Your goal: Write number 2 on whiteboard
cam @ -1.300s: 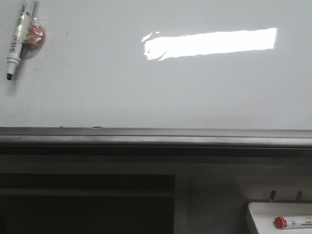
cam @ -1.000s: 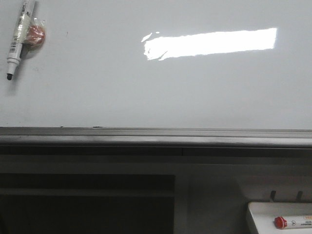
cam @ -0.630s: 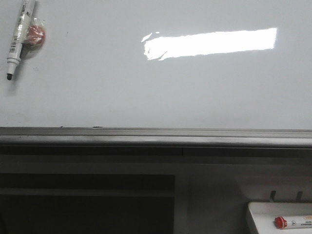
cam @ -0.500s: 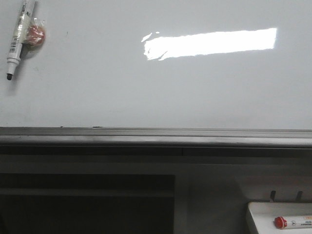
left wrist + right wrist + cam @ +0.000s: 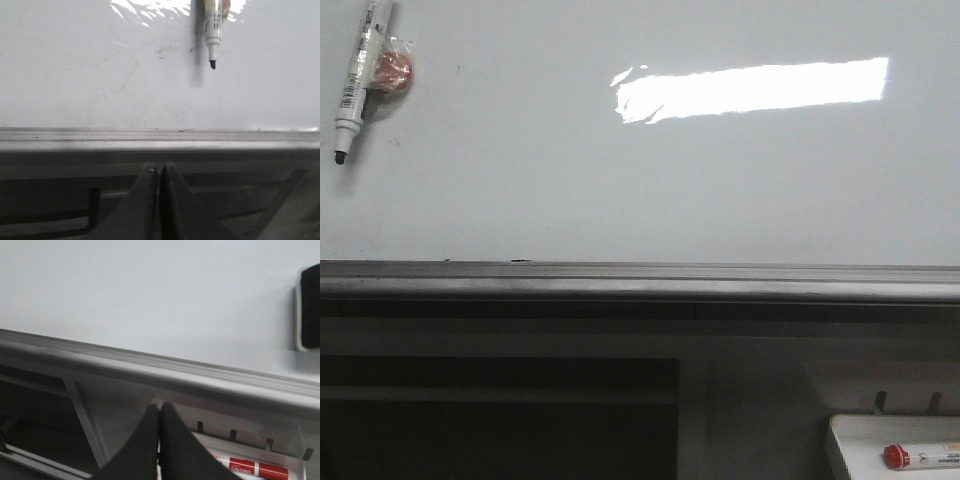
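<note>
The whiteboard (image 5: 640, 180) fills the upper part of the front view, with a grey rail along its near edge and a bright glare patch. No number 2 shows on it. An uncapped black-tipped marker (image 5: 356, 75) hangs on the board at the upper left beside a small red magnet (image 5: 393, 68); the marker also shows in the left wrist view (image 5: 212, 30). My left gripper (image 5: 160, 167) is shut and empty, below the rail. My right gripper (image 5: 159, 409) is shut and empty, below the rail, above a tray. Neither gripper shows in the front view.
A small white tray (image 5: 895, 445) at the lower right holds a red-capped marker (image 5: 920, 457), which also shows in the right wrist view (image 5: 252, 467). A black eraser (image 5: 309, 307) sits on the board at the right. Dark shelving lies under the rail (image 5: 640, 280).
</note>
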`<state>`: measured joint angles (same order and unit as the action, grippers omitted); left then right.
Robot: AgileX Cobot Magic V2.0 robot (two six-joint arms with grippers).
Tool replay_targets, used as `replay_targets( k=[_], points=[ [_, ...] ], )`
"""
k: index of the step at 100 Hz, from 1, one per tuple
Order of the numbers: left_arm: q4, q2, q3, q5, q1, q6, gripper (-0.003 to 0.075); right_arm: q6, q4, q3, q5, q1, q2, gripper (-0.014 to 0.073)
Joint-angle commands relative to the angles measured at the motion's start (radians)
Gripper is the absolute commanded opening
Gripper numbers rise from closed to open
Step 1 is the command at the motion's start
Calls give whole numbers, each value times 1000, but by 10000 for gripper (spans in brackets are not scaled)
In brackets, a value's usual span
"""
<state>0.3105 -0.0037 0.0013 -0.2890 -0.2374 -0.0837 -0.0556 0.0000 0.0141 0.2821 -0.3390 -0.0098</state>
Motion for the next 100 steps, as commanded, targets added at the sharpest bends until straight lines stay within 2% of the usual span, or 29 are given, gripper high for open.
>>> replay_targets(
  k=[1, 6, 13, 30, 38, 49, 58, 63, 70, 75, 82, 89, 94, 100],
  points=[
    [217, -27, 10, 99, -2, 10, -20, 1, 33, 25, -182, 8, -21, -71],
    [351, -27, 10, 99, -2, 10, -20, 1, 113, 25, -256, 8, -21, -71],
    [457, -27, 10, 102, -2, 10, -20, 1, 214, 25, -330, 8, -21, -71],
    [703, -27, 10, 131, -2, 10, -20, 1, 236, 25, -459, 8, -21, -71],
    [730, -27, 6, 148, -2, 10, -20, -6, 263, 22, -518, 8, -21, -71],
    [666, -25, -50, 166, -2, -16, -18, -11, 339, -19, -499, 8, -21, -71],
    [502, -4, -146, 159, 0, -57, -4, -11, 339, -76, -391, 8, -18, -60],
    [393, 27, -209, 139, 0, -76, 21, -9, 339, -118, -303, 8, -16, -27],
    [238, 98, -311, 79, 0, -99, 93, -9, 339, -160, -224, 8, -1, 49],
    [137, 165, -382, 19, 0, -99, 193, -7, 339, -190, -166, 8, 16, 115],
    [76, 277, -472, -62, 0, -99, 351, -5, 339, -215, -116, 8, 43, 203],
    [69, 397, -539, -103, 0, -99, 463, -5, 338, -224, -94, 8, 72, 259],
    [93, 489, -574, -118, -1, -99, 487, -1, 338, -224, -88, 8, 87, 271],
    [103, 575, -610, -123, -6, -99, 471, 6, 338, -224, -86, 8, 104, 271]
  ],
)
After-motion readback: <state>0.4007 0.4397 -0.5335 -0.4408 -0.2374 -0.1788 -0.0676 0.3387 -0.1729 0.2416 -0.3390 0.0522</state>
